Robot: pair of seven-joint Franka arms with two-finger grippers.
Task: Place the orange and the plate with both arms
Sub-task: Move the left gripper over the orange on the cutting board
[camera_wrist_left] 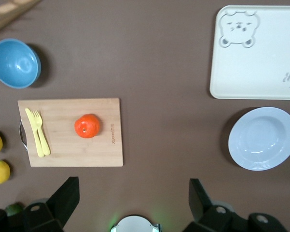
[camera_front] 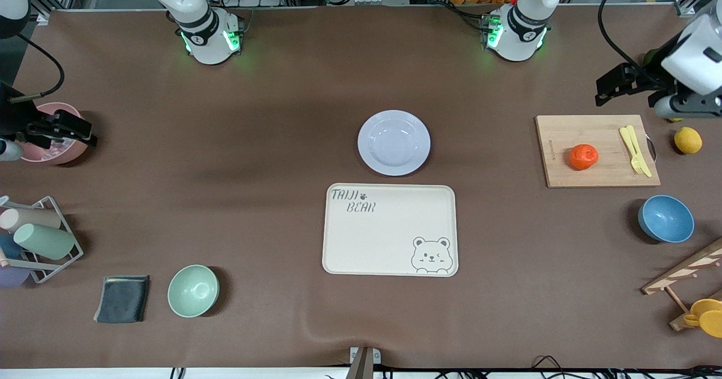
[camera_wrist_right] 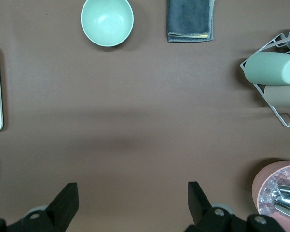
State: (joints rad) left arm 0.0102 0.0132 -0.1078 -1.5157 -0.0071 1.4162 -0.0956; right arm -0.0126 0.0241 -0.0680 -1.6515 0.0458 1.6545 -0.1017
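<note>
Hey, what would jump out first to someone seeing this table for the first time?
The bright orange on the wooden cutting board, toward the left arm's end. Then the pale plate mid-table, just farther from the front camera than the cream bear tray. Both grippers, left and right, wait open, holding nothing.

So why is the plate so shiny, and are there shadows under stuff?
Front view: the plate shows soft white glare in its well from overhead light, and the orange casts only a thin shadow on the cutting board. Left wrist view: the plate's shadow falls as a dark crescent on the table beside it; the blue bowl has one too.
</note>
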